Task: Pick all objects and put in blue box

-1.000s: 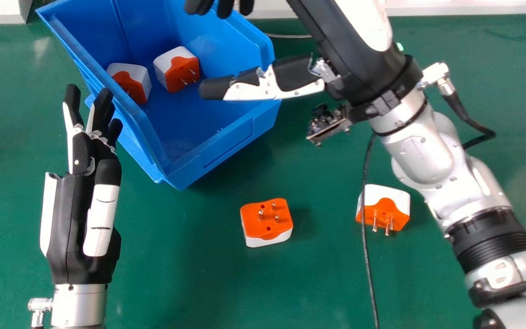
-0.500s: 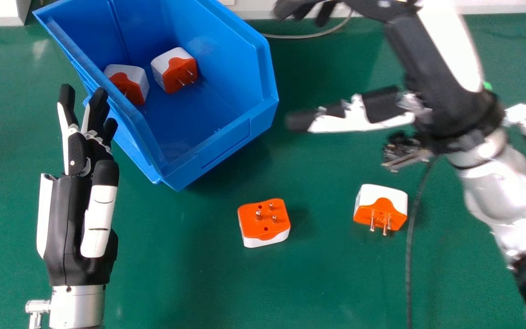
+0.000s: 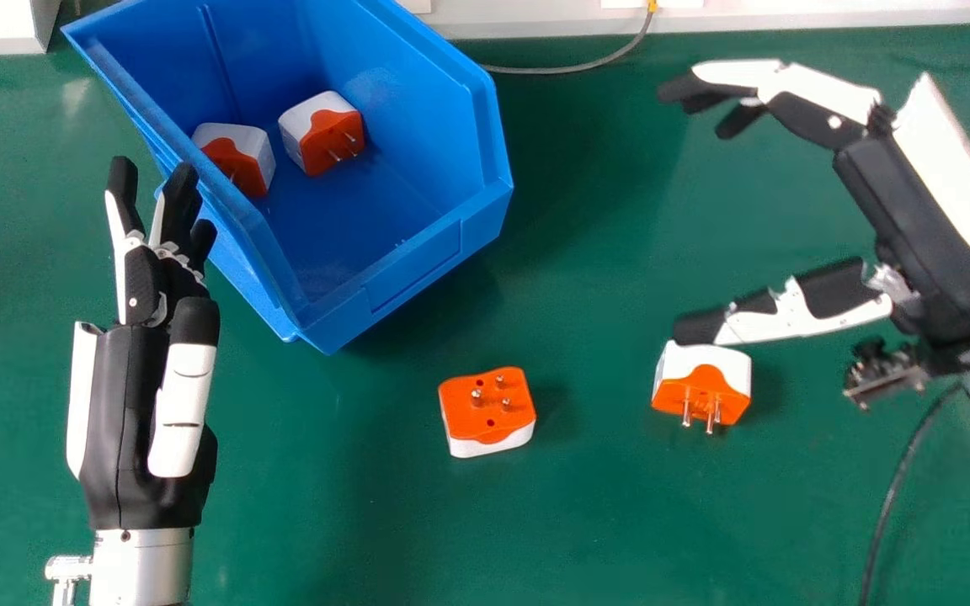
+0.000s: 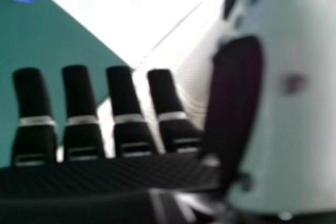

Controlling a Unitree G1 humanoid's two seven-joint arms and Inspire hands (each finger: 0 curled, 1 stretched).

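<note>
Head view: blocky, metal-pinned plugs (image 3: 329, 139) inside smooth blue box (image 3: 418, 273).

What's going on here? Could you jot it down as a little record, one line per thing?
container: blue box
inside it: left adapter, right adapter
on table: near adapter, far-right adapter
adapter colours: orange and white
left hand: open, at the box's left side
right hand: open, holding nothing; thumb by far-right adapter, contact unclear
progress: two adapters in, two out
</note>
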